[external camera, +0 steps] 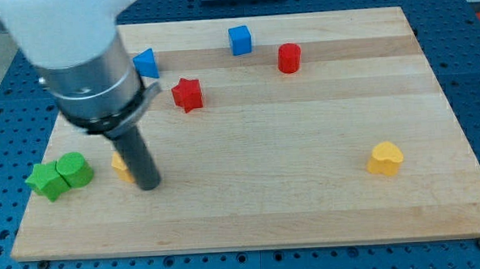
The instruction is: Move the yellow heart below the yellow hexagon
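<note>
The yellow heart (385,158) lies at the view's right, near the board's lower right. The yellow hexagon (121,166) sits at the view's left and is mostly hidden behind my rod. My tip (149,185) rests on the board, touching or just right of the yellow hexagon, far to the left of the yellow heart. The arm's grey body covers the upper left of the view.
A green star (46,180) and a green block (75,169) sit left of the hexagon near the board's left edge. A red star (187,94), a blue block (146,63), a blue cube (240,40) and a red cylinder (289,58) lie along the top.
</note>
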